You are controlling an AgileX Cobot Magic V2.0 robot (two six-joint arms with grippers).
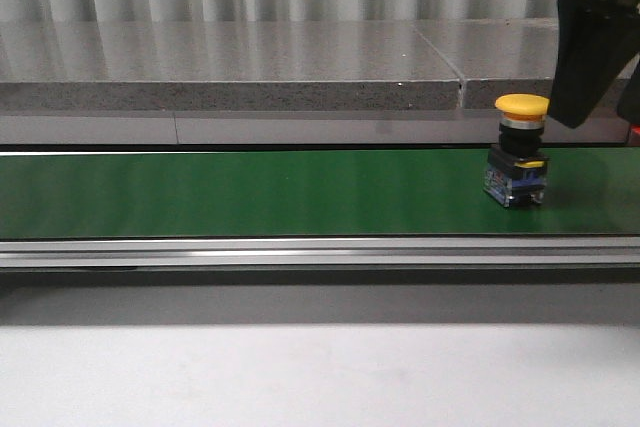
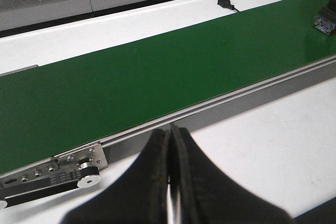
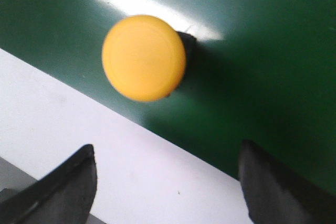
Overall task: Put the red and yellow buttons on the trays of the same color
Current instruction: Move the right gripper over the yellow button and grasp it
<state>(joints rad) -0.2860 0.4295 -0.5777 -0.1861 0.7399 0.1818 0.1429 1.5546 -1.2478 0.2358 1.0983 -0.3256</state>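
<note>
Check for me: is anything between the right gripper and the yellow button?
Nothing. In the right wrist view the open right gripper hangs above the yellow button, with only bare green belt and white surface between.

Yellow mushroom-head push button (image 1: 520, 152) is standing upright on the long green conveyor belt (image 1: 250, 192), lying toward 3 o'clock; the grey stone ledge (image 1: 230, 72) is running behind it, toward 12 o'clock.
</note>
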